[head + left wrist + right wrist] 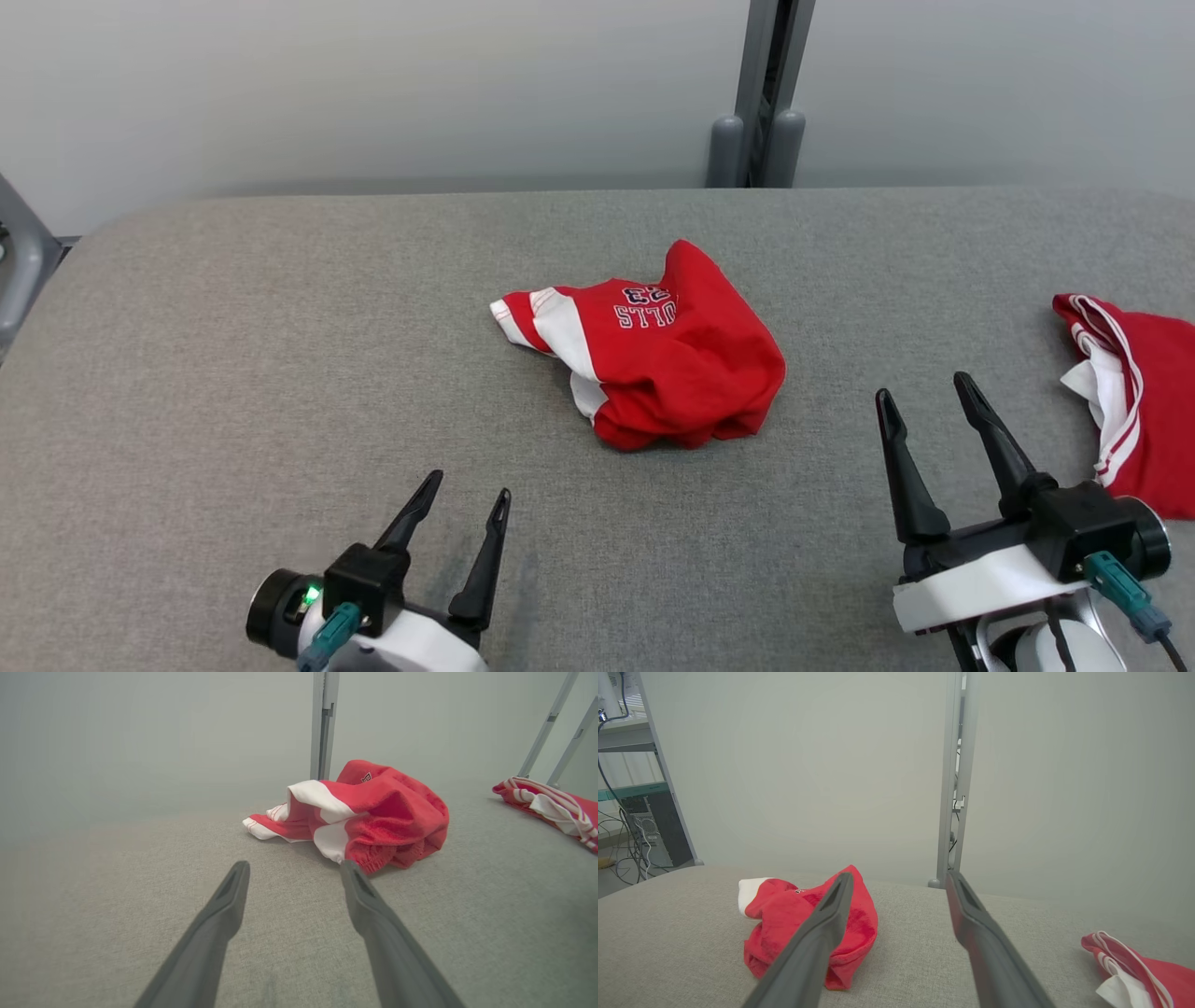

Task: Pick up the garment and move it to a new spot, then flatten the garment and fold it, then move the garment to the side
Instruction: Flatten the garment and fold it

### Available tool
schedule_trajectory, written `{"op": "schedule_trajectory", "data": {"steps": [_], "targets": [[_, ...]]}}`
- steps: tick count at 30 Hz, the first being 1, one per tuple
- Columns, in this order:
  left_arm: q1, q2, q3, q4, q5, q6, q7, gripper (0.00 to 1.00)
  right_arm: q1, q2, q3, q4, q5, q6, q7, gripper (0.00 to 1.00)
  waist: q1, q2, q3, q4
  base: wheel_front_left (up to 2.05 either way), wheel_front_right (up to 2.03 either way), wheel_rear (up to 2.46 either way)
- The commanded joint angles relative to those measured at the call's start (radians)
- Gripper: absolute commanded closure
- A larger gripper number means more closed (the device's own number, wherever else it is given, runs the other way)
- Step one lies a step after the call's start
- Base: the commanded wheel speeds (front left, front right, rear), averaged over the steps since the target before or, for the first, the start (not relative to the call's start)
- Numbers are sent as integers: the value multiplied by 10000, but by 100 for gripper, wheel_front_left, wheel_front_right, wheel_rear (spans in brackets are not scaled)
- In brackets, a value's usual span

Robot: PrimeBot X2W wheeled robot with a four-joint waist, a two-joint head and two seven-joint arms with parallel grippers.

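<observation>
Garment sits ahead, between left claw and right claw.

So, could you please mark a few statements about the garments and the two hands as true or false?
1. The left hand is open and empty. True.
2. The right hand grips the crumpled red garment. False: it is open and clear of the cloth.
3. The crumpled red garment lies flat and folded. False: it sits bunched in a heap.
4. A second red garment lies on the grey surface, to the right of the right hand. True.
</observation>
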Motion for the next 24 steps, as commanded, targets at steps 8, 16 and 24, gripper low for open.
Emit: {"op": "schedule_trajectory", "data": {"steps": [8,16,24], "targets": [[-1829,-97,-742,1901,-37,-274,36,0,-448,-49,-51,-153,-225,-2,-50,0,0,-1,1030,-874,0,0,0],[-3275,-154,-1207,3426,-176,-361,52,0,-654,-46,-78,-309,-272,-1,-50,0,0,-1,1667,-1505,0,0,0],[-4151,-179,-1337,4361,-481,-381,-20,0,-791,-42,-123,-372,-292,-2,-51,0,0,-1,1950,-1933,0,0,0]]}}
